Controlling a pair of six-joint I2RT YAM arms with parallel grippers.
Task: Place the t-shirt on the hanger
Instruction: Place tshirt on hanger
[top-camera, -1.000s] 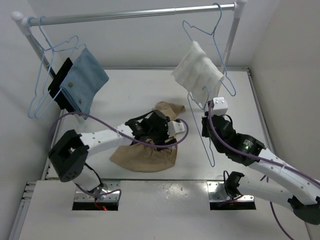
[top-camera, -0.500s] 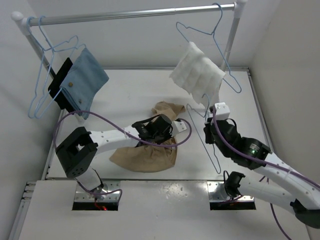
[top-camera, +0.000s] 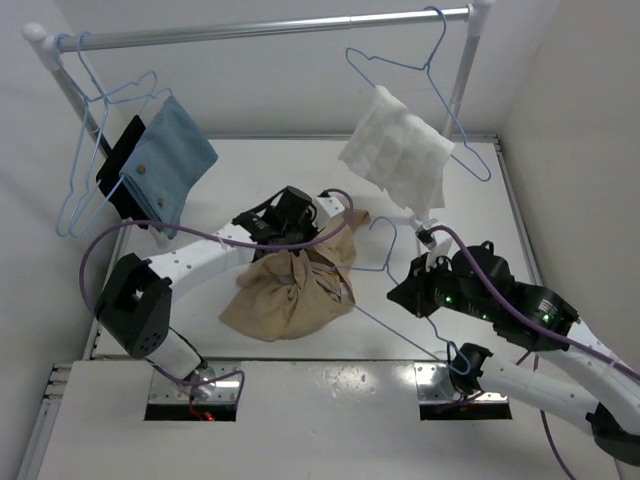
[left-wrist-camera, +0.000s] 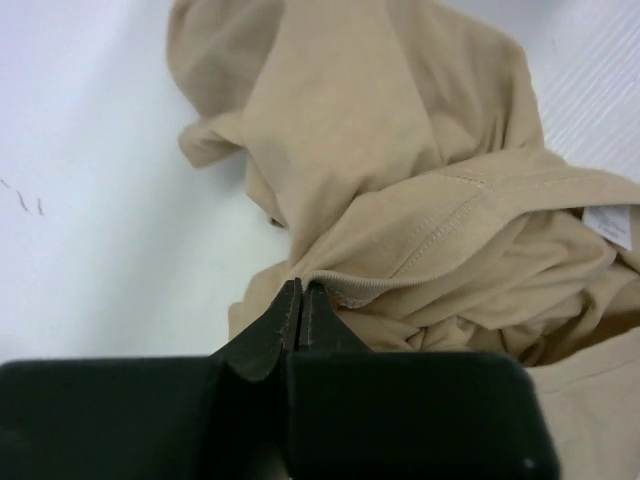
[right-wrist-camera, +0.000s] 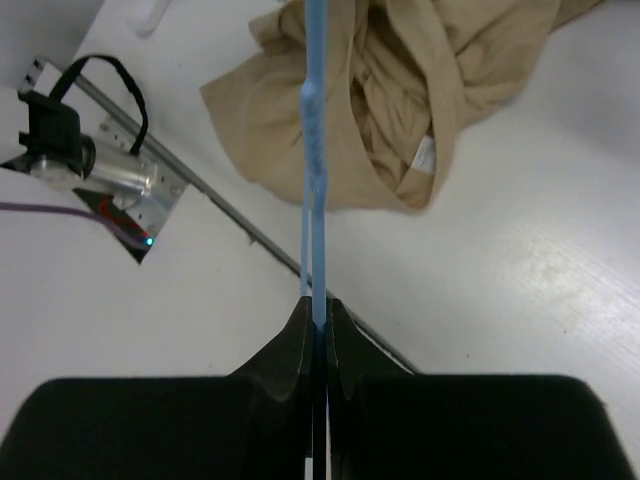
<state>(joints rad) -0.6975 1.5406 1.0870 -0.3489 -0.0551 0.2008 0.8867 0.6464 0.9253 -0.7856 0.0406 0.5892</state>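
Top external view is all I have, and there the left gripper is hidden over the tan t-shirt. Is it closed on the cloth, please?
Observer: Yes. In the left wrist view the left gripper is shut on the t-shirt, pinching a ribbed edge that looks like the collar.
Operator: Can you see the label?
Observer: Yes, the white label shows inside the collar, to the right of the pinch.
Operator: Does the right gripper really hold the hanger?
Observer: In the right wrist view the right gripper is shut on the hanger, with its blue wire running straight out from the closed jaws.
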